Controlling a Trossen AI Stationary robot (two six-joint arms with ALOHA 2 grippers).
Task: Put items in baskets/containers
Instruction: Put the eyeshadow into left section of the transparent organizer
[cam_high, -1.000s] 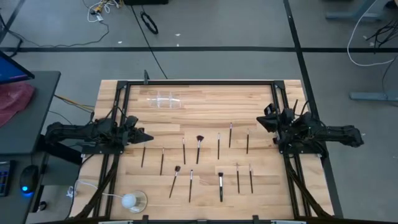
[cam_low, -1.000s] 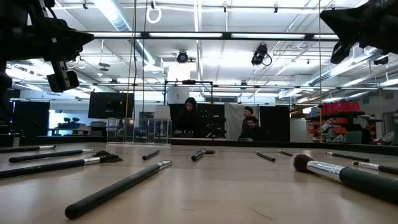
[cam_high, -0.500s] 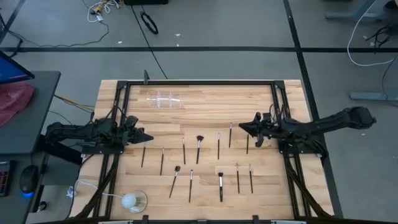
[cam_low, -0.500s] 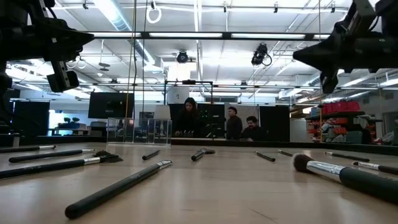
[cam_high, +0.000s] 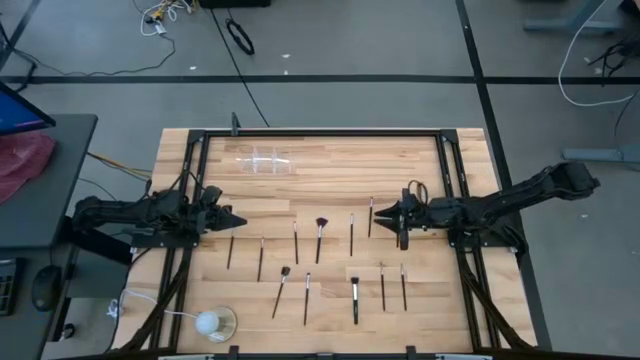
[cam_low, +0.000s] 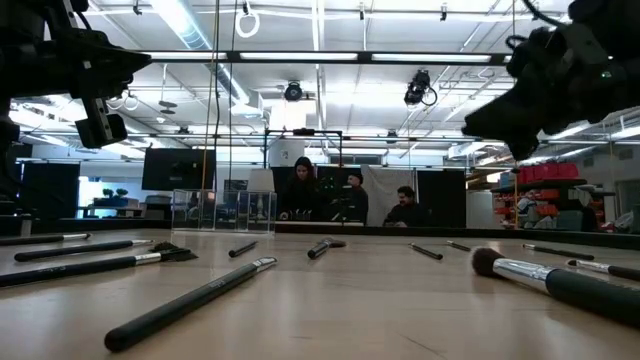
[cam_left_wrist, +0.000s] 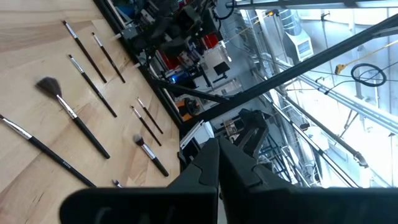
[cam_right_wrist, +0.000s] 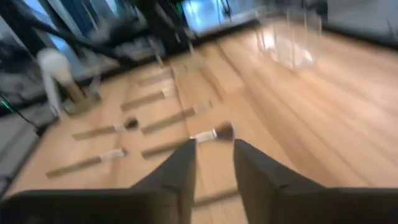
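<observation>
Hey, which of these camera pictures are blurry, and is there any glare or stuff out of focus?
Right wrist view: motion-blurred, brushes and clear holder smeared. Low view: near brush soft, right arm a dark blurred shape, ceiling lights glaring. High view: sharp, even light, holder nearly lost against the wood. Left wrist view: sharp.

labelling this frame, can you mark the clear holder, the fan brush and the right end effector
clear holder (cam_high: 264, 160), high view, middle of its see-through body
fan brush (cam_high: 320, 232), high view, handle just below the bristle head
right end effector (cam_high: 392, 213), high view, midway between its fingertips
</observation>
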